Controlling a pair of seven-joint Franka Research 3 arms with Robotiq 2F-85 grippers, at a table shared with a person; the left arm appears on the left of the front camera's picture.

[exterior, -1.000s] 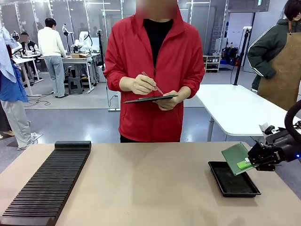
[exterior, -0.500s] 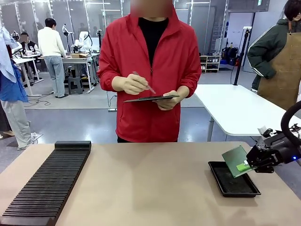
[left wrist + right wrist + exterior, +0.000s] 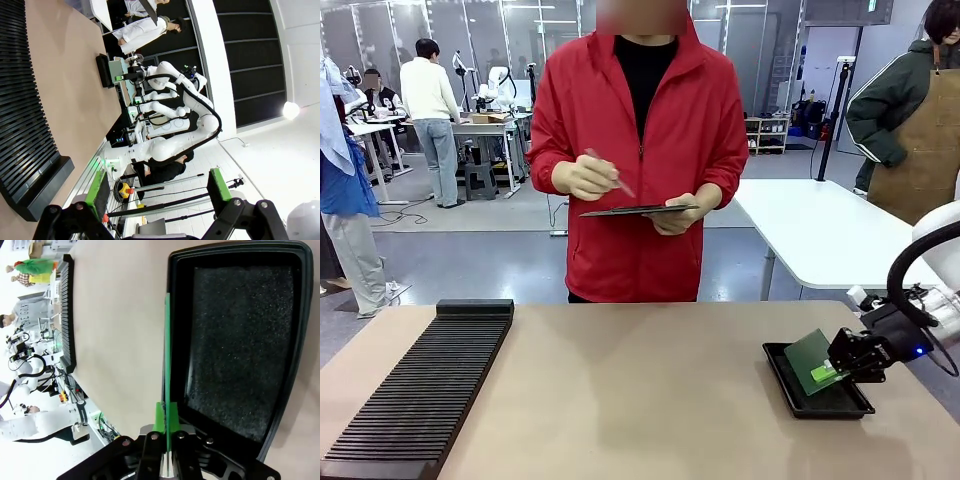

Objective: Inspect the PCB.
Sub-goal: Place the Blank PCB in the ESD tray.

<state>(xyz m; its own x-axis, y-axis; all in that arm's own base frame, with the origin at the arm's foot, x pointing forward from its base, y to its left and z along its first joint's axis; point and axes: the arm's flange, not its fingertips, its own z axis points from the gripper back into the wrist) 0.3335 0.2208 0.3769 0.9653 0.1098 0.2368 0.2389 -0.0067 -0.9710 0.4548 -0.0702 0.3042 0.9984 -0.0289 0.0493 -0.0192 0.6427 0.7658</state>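
Left gripper (image 3: 155, 200): in the left wrist view its two fingers, tipped with green pads (image 3: 218, 184), stand wide apart with nothing between them, well above the table.
Slotted rack (image 3: 425, 385): long, black and ribbed, on the left of the tan table (image 3: 630, 400), running from the front edge back to the far edge; the left wrist view looks down on it from one side.
Right gripper (image 3: 832, 372): at the near right of the table, reaching in from the right edge, its fingers clamped together on one edge of the circuit board.
Circuit board (image 3: 807, 360): thin and green, held tilted over the tray, its low edge down close to the tray's near-left part; whether it touches the tray cannot be told. In the right wrist view it shows edge-on as a narrow green strip (image 3: 167, 355) rising from the closed pads along the tray's rim.
Tray (image 3: 840, 402): shallow, black, rectangular, flat on the table just under the board; its floor (image 3: 240, 340) is lined with dark speckled foam.
Person (image 3: 640, 130): in a red jacket, standing at the far side of the table, behind its middle.
Person's hands: one hand (image 3: 678, 215) holds a dark flat tablet (image 3: 640, 210) level at waist height; the other hand (image 3: 585, 178) holds a pen just above it.
Background: a white table (image 3: 820, 235) behind on the right, other people farther off.
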